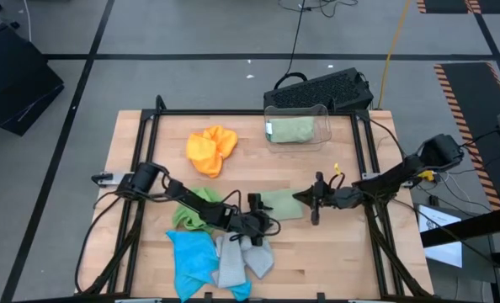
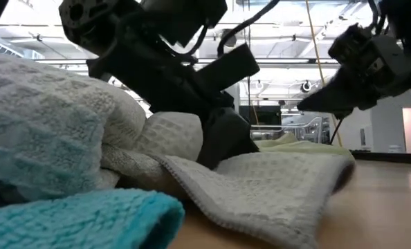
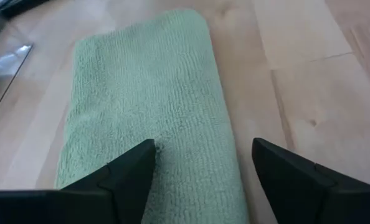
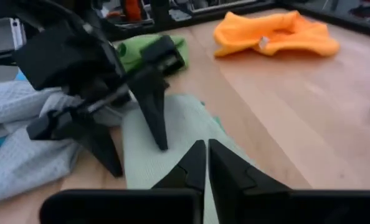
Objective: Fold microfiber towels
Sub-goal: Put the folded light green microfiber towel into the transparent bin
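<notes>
The pale green towel (image 1: pixel 281 204) lies folded into a narrow strip at the table's middle, flat between both arms. The left gripper (image 3: pixel 203 180) stands over its left end with fingers spread wide, holding nothing, likely just letting go of the fold. The right gripper (image 4: pixel 207 163) sits at the towel's right end, fingers together or nearly so; whether cloth is pinched between them I cannot tell.

By my count there are six towels: this one, one orange (image 1: pixel 211 150) at far left, one bright green (image 1: pixel 193 210), one blue (image 1: pixel 195 261) and one grey (image 1: pixel 242 259) heaped near the front edge awaiting folding, and one folded green towel (image 1: pixel 290 130) inside the clear bin (image 1: pixel 326 135) at the far side.
</notes>
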